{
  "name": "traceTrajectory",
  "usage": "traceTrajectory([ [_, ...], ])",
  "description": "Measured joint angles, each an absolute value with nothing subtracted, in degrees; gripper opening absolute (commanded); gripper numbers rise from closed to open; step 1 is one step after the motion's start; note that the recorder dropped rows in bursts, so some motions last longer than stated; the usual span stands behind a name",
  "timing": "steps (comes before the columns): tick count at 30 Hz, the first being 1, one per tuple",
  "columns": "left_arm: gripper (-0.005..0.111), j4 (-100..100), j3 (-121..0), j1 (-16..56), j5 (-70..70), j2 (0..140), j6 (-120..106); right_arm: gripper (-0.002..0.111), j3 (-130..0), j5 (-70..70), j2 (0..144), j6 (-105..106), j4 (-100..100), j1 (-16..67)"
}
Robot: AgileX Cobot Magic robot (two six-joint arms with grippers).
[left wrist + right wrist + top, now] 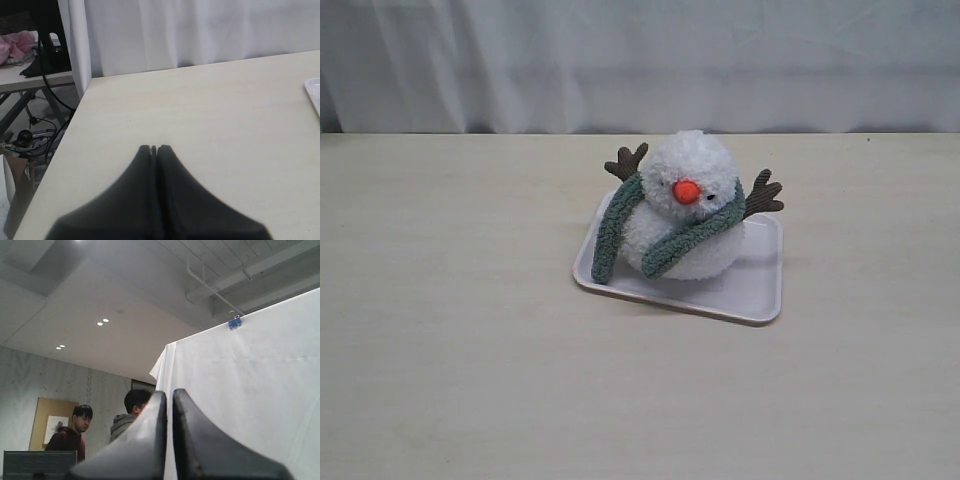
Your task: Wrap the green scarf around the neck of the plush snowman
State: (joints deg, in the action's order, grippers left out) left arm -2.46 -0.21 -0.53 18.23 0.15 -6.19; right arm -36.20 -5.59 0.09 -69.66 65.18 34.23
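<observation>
The plush snowman (688, 208) sits on a white tray (760, 290) in the middle of the table, orange nose facing front, brown twig arms out to both sides. The green scarf (692, 236) lies around its neck: one end hangs down its own right side onto the tray, the other crosses the front of its body. Neither arm shows in the exterior view. My left gripper (154, 148) is shut and empty, over bare table to the left of the tray (314, 95). My right gripper (169, 392) is shut and empty, pointing up towards a ceiling and a white curtain.
A white curtain (640, 60) hangs behind the table's far edge. The table's left edge (70, 145) drops off to a floor with cables and a second table. Two people stand beyond the curtain (240, 400) in the right wrist view.
</observation>
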Motion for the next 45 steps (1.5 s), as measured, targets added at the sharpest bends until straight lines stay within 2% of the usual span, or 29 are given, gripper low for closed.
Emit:
traceTrajectory([
  [23, 0.0, -2.5, -0.2, -0.5, 18.2, 0.1, -6.2, 0.004, -36.0, -5.8, 0.1, -69.6, 63.7, 33.4],
  [25, 0.0, -2.5, -0.2, -0.5, 18.2, 0.1, -6.2, 0.004, -34.5, -5.8, 0.1, -69.7, 59.5, 30.8],
  [35, 0.0, -2.5, -0.2, -0.5, 18.2, 0.1, -6.2, 0.004, -21.5, -5.7, 0.3, -69.8, 14.1, 9.5],
  [45, 0.0, -2.5, -0.2, -0.5, 18.2, 0.1, -6.2, 0.004, -19.3, -5.4, 0.1, -69.8, 3.6, -1.5],
])
